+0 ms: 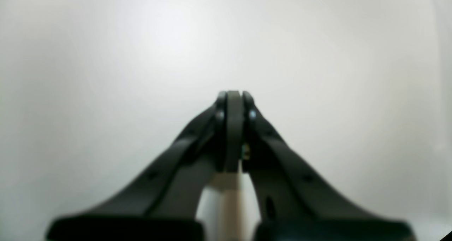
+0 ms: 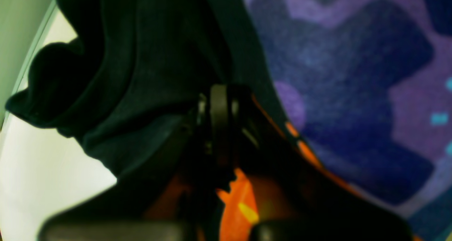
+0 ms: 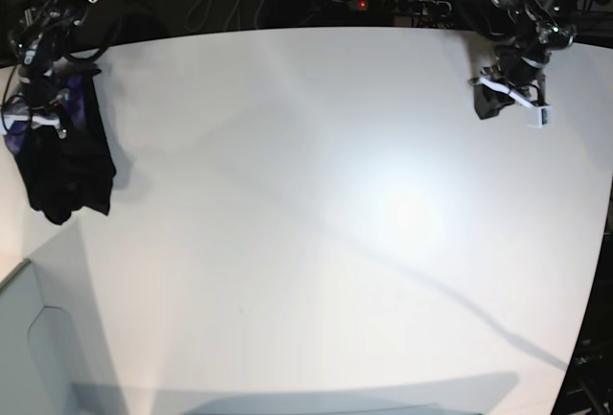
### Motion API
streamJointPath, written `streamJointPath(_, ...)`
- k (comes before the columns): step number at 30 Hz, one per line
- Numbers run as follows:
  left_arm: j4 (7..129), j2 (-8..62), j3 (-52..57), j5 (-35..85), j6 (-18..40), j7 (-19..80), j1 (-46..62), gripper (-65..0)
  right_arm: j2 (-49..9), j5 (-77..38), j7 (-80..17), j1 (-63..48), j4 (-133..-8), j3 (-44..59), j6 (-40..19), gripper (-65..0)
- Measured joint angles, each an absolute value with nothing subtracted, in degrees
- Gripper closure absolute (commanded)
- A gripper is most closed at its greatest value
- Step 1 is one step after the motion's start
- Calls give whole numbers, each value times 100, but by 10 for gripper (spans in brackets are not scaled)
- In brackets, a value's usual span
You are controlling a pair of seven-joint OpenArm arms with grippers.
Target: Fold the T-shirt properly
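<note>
Base view shows the T-shirt folded into a narrow bundle at your table's left edge, hanging from the right gripper, whose jaws are clamped on the cloth. Left gripper is clenched on nothing, well apart. Judged stage: setting aside, shirt already folded. You next need to lay it down at the left and let go.

Nothing to read here, folks: no lettering, label, brand or number shows on any surface in any of the views.
</note>
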State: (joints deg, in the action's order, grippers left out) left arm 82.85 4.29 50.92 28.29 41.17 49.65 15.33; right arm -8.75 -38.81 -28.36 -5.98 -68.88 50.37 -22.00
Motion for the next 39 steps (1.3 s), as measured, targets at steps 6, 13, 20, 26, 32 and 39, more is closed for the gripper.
streamJointPath(6, 8285, 425, 5092, 2827, 4115, 4965, 1533, 0, -897, -3837, -2851, -395, -6884, 5360, -1485, 0)
streamJointPath(13, 8281, 397, 5092, 2832, 4069, 4932, 1542, 0, -561, -3450, -3197, -386, -7872, 5398, -1068, 0)
streamJointPath(20, 8302, 397, 5092, 2832, 4071, 4943, 1551, 0, -294, -3468, -3140, -370, -9242, 5395, -1044, 0)
streamJointPath(26, 8320, 399, 5092, 2832, 4071, 4952, 1553, 0, -172, -3470, -3221, -471, -10103, 5408, -1046, 0)
streamJointPath(32, 8742, 318, 5596, 2541, 3997, 5245, 1664, 0, -97, -3459, -3227, -1347, -10707, 5424, -1052, 0)
streamJointPath(39, 9636, 224, 5795, 2477, 4003, 5282, 2373, 0, 176, -3472, -3242, -2698, -10698, 5627, -1059, 0)
